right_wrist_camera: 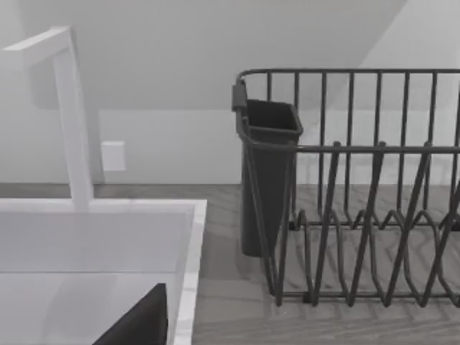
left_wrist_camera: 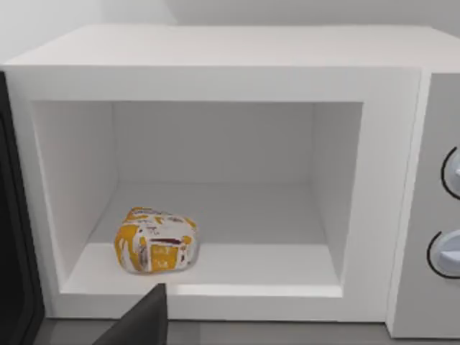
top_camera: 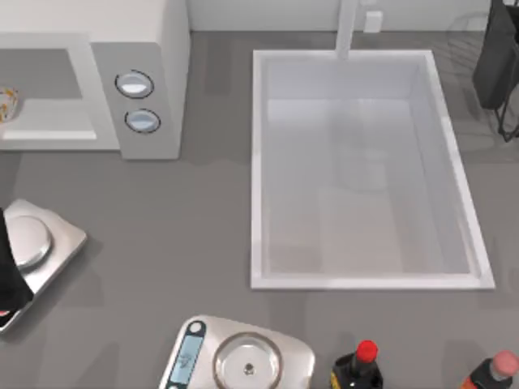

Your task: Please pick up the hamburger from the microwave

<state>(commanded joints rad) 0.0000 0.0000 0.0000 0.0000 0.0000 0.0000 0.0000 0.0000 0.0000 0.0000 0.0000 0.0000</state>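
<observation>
No text, brand name, number or sign can be read anywhere. The hamburger (left_wrist_camera: 155,241) inside the microwave (left_wrist_camera: 215,65) has dark and orange marks on its wrapper, too blurred to make out as letters. The scale (top_camera: 239,356) on the tabletop (top_camera: 162,235) has a small blue display with no legible figures, and the two knobs (top_camera: 135,84) carry no markings.

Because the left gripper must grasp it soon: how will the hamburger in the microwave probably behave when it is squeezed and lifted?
The hamburger looks small beside the microwave cavity, so probably light. Its lumpy, rounded shape suggests that it may squash or slip. It sits flat on the cavity floor, so rolling seems unlikely.
</observation>
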